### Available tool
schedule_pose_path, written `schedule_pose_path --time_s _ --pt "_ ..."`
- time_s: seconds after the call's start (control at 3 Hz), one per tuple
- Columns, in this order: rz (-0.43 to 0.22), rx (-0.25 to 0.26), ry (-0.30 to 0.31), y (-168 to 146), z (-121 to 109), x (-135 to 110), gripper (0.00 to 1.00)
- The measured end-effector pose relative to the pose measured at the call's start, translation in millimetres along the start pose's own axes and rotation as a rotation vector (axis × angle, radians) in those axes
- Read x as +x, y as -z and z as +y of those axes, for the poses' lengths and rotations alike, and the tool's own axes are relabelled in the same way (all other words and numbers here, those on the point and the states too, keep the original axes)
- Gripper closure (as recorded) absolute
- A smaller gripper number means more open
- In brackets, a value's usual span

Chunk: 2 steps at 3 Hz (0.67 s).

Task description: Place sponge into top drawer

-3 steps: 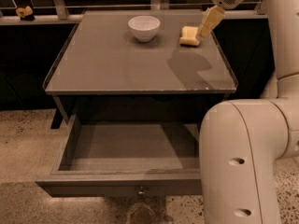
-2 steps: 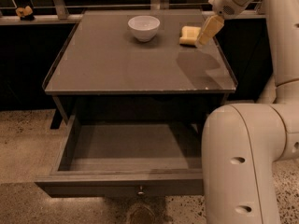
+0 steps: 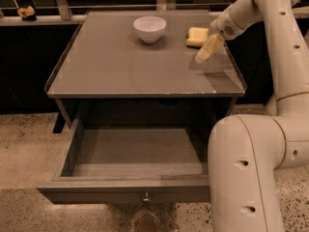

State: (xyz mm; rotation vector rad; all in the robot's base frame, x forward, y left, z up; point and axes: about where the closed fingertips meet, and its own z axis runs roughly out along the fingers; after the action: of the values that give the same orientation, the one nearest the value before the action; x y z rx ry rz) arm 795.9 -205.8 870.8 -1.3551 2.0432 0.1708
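The sponge [image 3: 197, 36], a small pale yellow block, lies on the table top [image 3: 120, 66] at the back right, to the right of the white bowl. My gripper [image 3: 206, 51] hangs just in front of and to the right of the sponge, close above the table, with its cream-yellow fingers pointing down-left. It holds nothing that I can see. The top drawer [image 3: 130, 178] is pulled out wide under the table, its inside bare, with its small round knob [image 3: 145, 196] on the front panel.
A white bowl [image 3: 149, 28] stands at the back middle of the table. A tiny yellow lump with a dark base [image 3: 26, 12] sits on the ledge at far left. My arm's large white link [image 3: 246, 173] covers the drawer's right end.
My gripper has moved almost straight down, closer to the table top. The sponge and bowl stay where they were.
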Motion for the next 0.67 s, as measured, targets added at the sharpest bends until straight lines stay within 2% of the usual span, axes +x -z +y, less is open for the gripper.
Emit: schedule_pose_path --time_s 0.33,0.67 --pt "0.0 0.0 0.0 0 0 0 0.0" --pt "-0.066 0.043 -0.009 -4 -12 -15 0.0"
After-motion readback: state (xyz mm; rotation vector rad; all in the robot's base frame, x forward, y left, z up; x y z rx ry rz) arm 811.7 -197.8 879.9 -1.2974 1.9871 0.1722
